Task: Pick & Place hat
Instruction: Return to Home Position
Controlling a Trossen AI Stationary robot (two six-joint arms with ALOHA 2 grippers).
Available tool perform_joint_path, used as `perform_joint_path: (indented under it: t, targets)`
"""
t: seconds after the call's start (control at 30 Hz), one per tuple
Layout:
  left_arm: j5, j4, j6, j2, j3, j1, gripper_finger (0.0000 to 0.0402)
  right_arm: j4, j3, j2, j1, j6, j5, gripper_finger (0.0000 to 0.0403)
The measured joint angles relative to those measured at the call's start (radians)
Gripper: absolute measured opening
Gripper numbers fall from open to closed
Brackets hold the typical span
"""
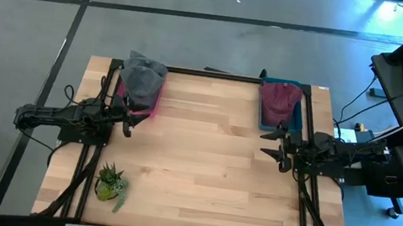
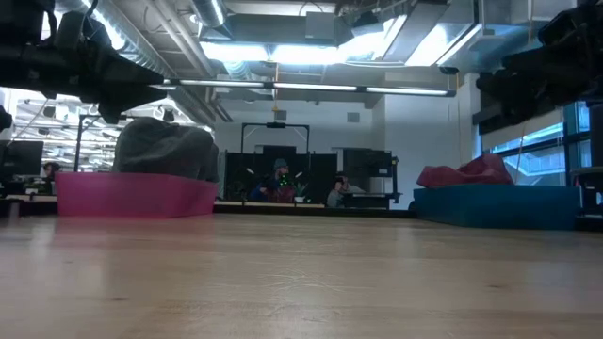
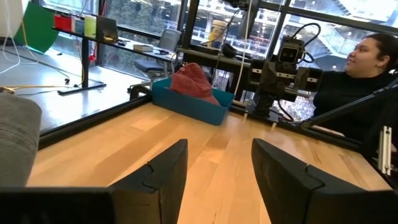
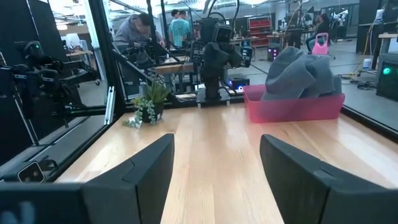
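Note:
A grey hat (image 1: pixel 143 78) lies heaped in a pink bin (image 1: pixel 138 107) at the table's far left; it also shows in the low view (image 2: pixel 165 148) and the right wrist view (image 4: pixel 303 73). A dark red hat (image 1: pixel 279 100) lies in a blue bin (image 1: pixel 296 116) at the far right, also seen in the left wrist view (image 3: pixel 193 81). My left gripper (image 1: pixel 128 122) is open and empty beside the pink bin's near end. My right gripper (image 1: pixel 274 155) is open and empty just near of the blue bin.
A small potted plant (image 1: pixel 109 185) stands near the table's front left corner. A black frame rail (image 1: pixel 213 74) runs along the far edge. A person (image 3: pixel 357 74) sits beyond the table's right side. Bare wood lies between the two arms.

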Motion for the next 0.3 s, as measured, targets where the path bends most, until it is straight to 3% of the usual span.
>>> perform_joint_path:
  t: [0.3]
  targets:
    - [-0.001, 0.000, 0.001, 0.000, 0.000, 0.000, 0.0171, 0.000, 0.000, 0.000, 0.000, 0.026, -0.001, 0.0237]
